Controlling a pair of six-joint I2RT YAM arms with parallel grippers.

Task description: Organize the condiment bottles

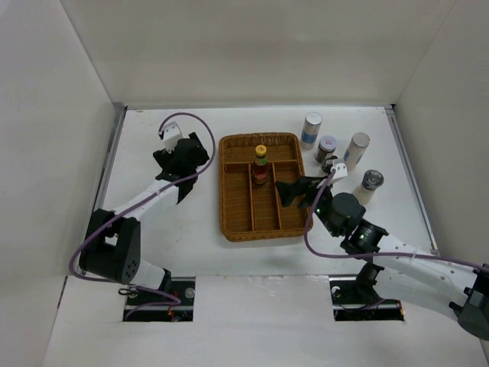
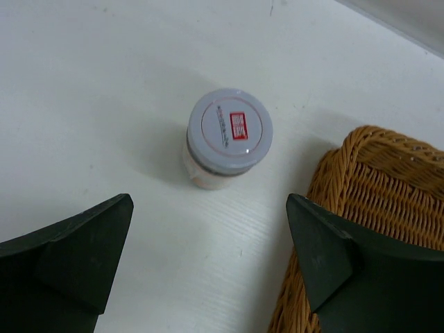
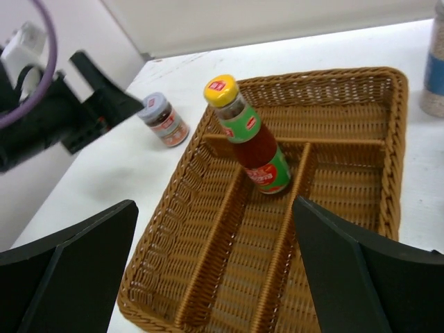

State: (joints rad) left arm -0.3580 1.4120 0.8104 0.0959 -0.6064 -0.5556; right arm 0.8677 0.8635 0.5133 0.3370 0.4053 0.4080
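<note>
A yellow-capped, red-labelled sauce bottle (image 1: 260, 164) (image 3: 251, 137) stands in the middle lane of the brown wicker tray (image 1: 229, 206) (image 3: 395, 139), against the cross divider. My right gripper (image 1: 284, 193) (image 3: 215, 205) is open above the tray's right side, clear of the bottle. A short silver-lidded jar (image 2: 229, 135) (image 3: 161, 118) stands on the table just left of the tray (image 2: 374, 180). My left gripper (image 1: 195, 170) (image 2: 208, 205) hangs open over it, nothing between its fingers. In the top view the left gripper hides this jar.
Right of the tray stand a white blue-labelled shaker (image 1: 311, 128) (image 3: 436, 62), another silver-lidded jar (image 1: 326, 147), a second white shaker (image 1: 356, 149) and a grey-topped grinder (image 1: 370, 186). White walls close the table on three sides.
</note>
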